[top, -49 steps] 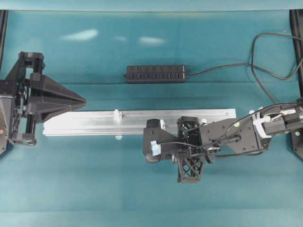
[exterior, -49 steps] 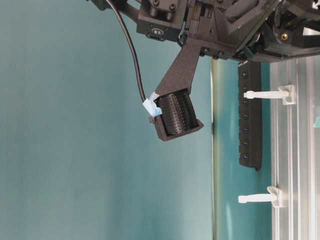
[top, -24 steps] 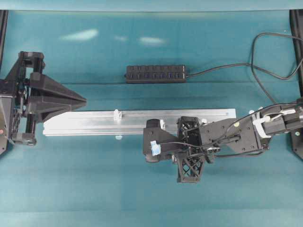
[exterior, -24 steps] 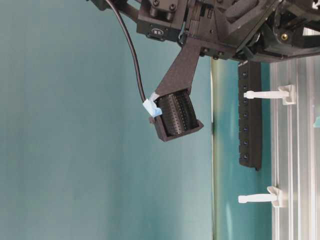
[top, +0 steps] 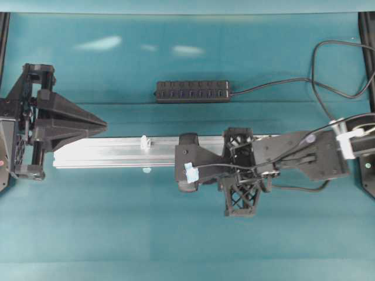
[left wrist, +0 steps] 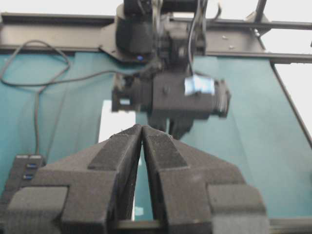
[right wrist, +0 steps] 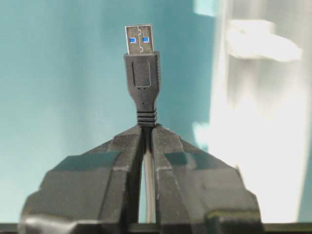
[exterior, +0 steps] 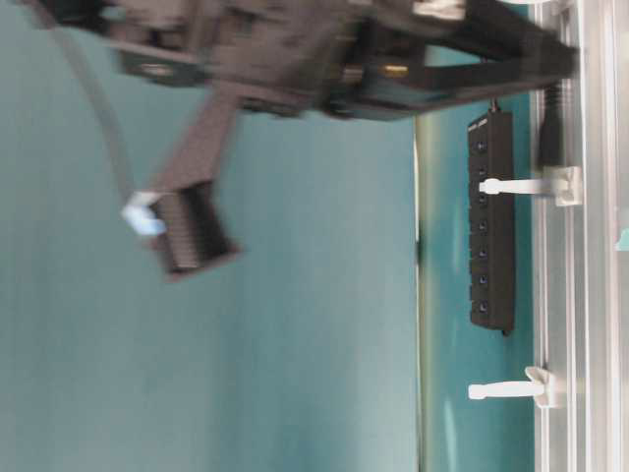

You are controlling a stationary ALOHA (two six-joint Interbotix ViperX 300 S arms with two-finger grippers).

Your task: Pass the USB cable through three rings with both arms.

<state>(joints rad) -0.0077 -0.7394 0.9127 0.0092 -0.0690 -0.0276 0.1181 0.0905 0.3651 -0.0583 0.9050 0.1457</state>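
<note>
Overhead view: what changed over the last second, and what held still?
The right end effector lifted up off the table, still clamping the USB cable behind its plug. The left end effector, the hub and the visible ring stayed put.

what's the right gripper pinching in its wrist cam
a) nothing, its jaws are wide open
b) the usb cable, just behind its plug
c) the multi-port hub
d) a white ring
b: in the right wrist view the right gripper is shut on the USB cable, the plug standing out past its tips with the blue-tabbed metal end exposed.
</note>
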